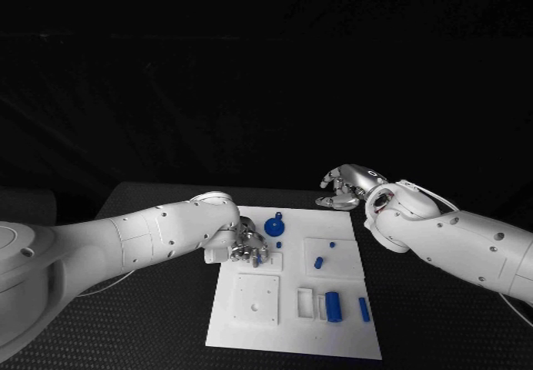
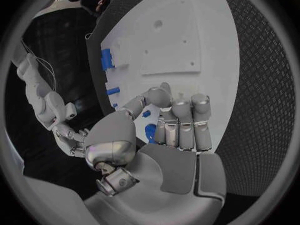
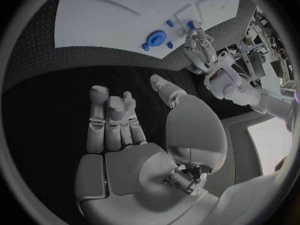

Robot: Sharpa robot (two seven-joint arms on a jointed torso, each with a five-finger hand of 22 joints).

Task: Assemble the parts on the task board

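The white task board [image 1: 294, 331] lies in the middle of the black table. My left hand [image 1: 246, 248] hovers low over the board's far-left part and pinches a small blue part [image 2: 150, 131] between thumb and fingers. The same hand [image 3: 201, 47] appears in the right wrist view with blue at its fingertips. A blue gear [image 1: 276, 226] lies just beyond it on the board. My right hand [image 1: 347, 187] is past the board's far edge, over bare table, holding nothing, its fingers [image 3: 112, 120] side by side and the thumb apart.
Small blue pegs [image 1: 279, 244] [image 1: 332, 245] [image 1: 319, 262] sit mid-board. A thick blue cylinder [image 1: 332, 304] and a slim blue bar [image 1: 364, 308] stand near the right front. A raised square plate [image 1: 258, 299] with holes occupies the left front.
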